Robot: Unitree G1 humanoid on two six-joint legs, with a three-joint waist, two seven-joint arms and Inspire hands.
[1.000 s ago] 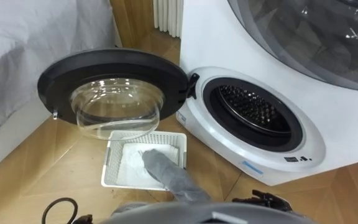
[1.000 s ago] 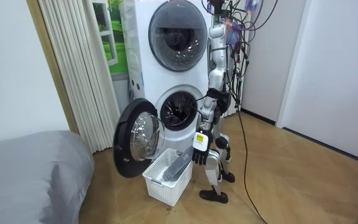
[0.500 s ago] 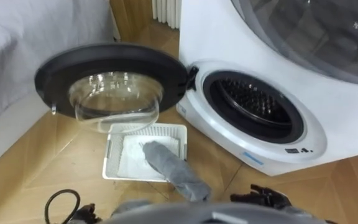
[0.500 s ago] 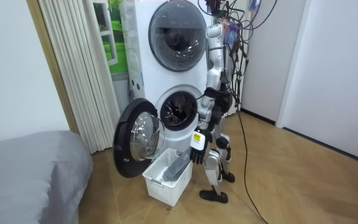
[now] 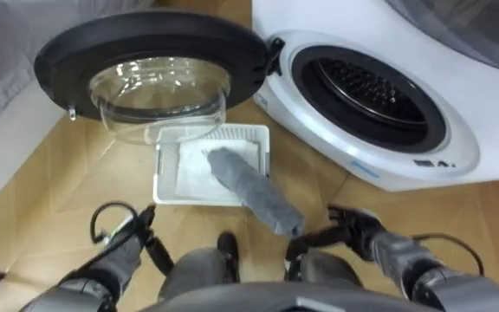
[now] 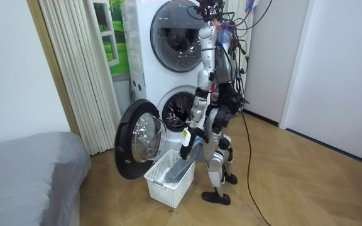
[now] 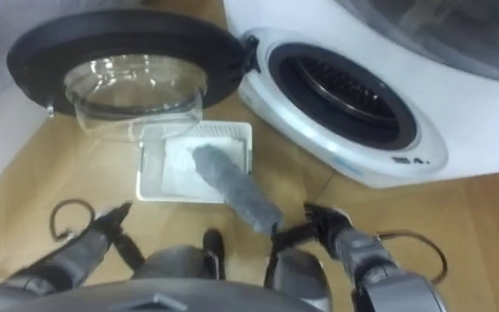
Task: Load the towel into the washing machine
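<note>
Both hands: left hand (image 5: 135, 240) and right hand (image 5: 351, 227) low before the robot, fingers loosely spread, holding nothing.
Towel (image 5: 245, 184): grey, lying in the white basket (image 5: 165, 170), one end draped over its near rim.
Washing machine (image 5: 483, 121): door (image 5: 145, 48) stands open, just beyond the basket.

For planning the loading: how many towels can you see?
1: the grey towel lies in the white basket, one end over its rim. More could be hidden underneath.
</note>
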